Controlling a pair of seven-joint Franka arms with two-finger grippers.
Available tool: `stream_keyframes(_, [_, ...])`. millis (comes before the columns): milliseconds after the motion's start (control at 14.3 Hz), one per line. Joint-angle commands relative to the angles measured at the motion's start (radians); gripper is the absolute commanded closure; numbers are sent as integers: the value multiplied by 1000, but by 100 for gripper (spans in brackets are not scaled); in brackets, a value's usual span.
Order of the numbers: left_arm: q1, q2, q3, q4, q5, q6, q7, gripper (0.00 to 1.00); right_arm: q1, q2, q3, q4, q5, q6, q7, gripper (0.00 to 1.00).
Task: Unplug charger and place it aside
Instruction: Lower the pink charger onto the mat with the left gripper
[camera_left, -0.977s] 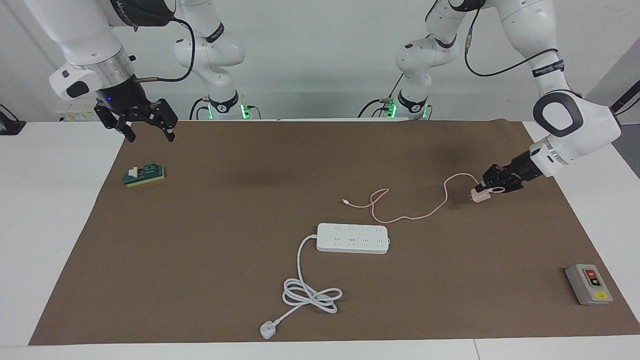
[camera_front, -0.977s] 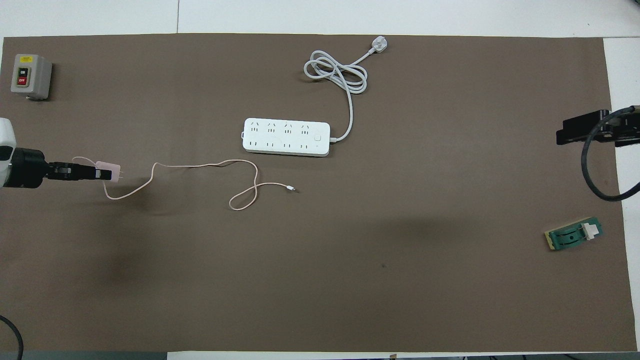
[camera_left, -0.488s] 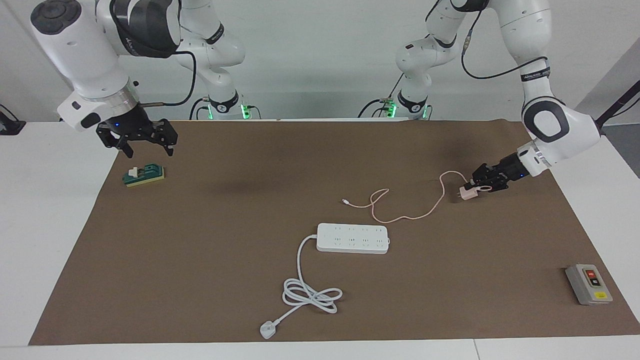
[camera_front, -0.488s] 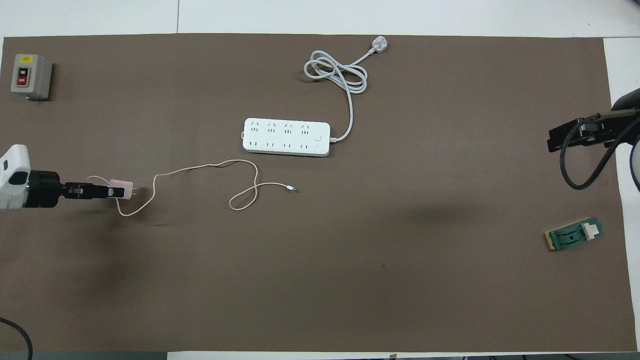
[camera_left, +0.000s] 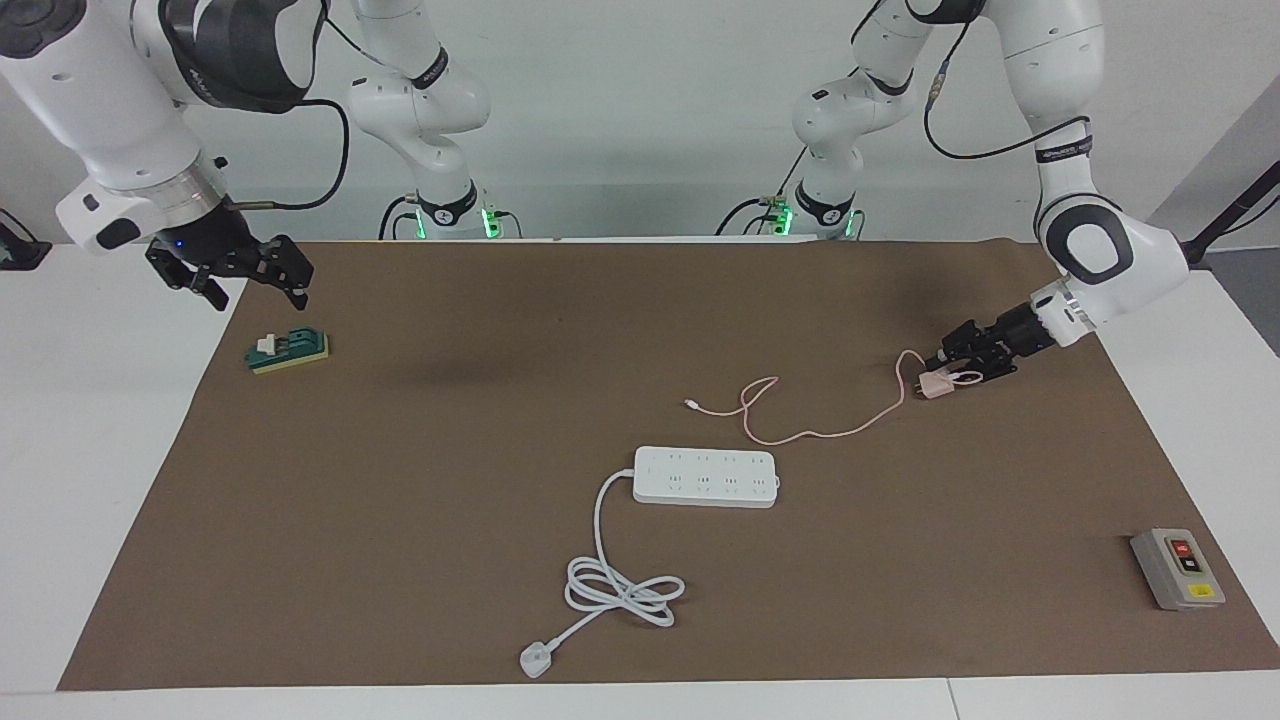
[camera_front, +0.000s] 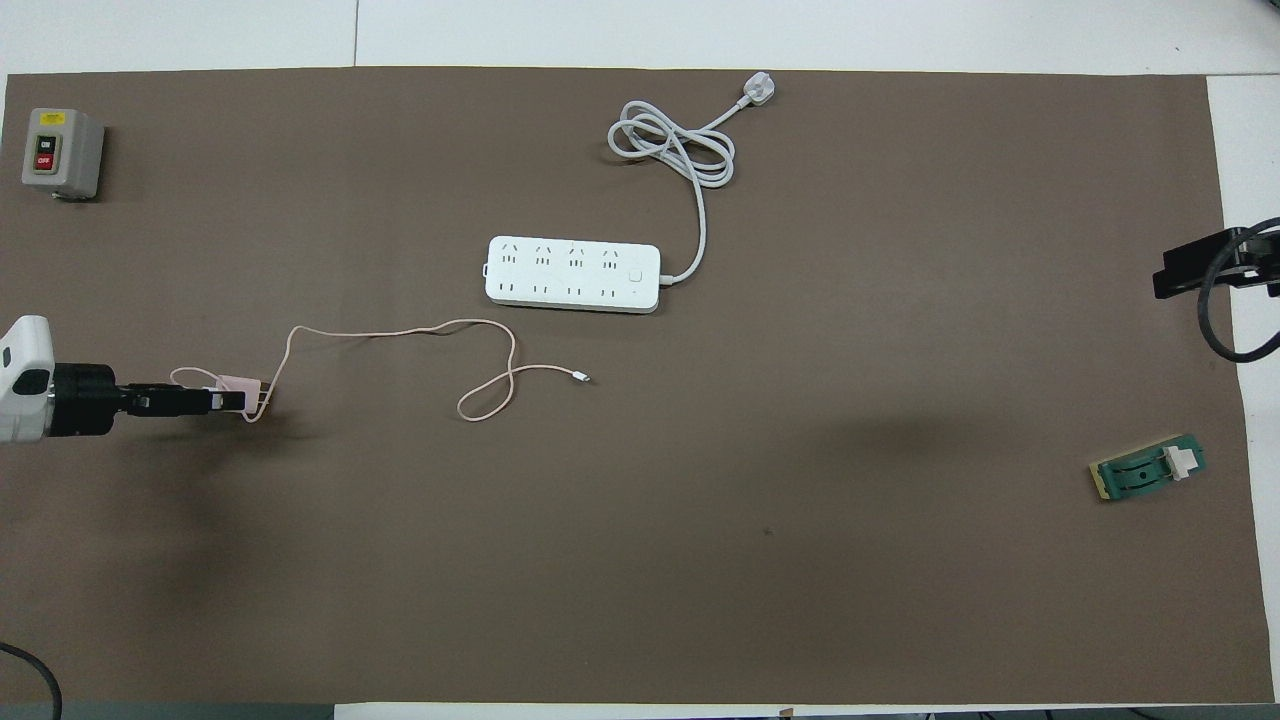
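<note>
On mat | left end effector (camera_left: 950, 374) letting go of charger (camera_left: 935, 385) | right end effector (camera_left: 236, 277) spread, overhead cuts it

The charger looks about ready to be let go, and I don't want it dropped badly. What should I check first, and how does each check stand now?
1. Charger out of the power strip: ok, it sits well apart from it.
2. Left gripper holding the charger: not firmly, it is already opening.
3. Charger resting on the mat: cannot tell, it is low over it.
4. Cable clear of the strip: ok.
5. Right gripper out of the way: ok, open near the mat's edge, waiting.
</note>
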Motion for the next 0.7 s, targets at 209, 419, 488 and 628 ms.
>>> stream_keyframes(209, [7, -31, -3, -19, -22, 1, 15, 0, 1, -2, 0, 6, 19, -16, -15, 0])
stream_keyframes(419, [5, -51, -1, 4, -21, 1, 3, 0, 1, -2, 0, 6, 18, -14, -14, 0])
stream_keyframes(488, [5, -57, -1, 12, -18, 1, -8, 0, 1, -2, 2, 6, 18, -14, -14, 0])
stream_keyframes(628, [4, -82, -1, 45, 5, -12, -66, 0, 1, -2, 0, 6, 18, -13, -14, 0])
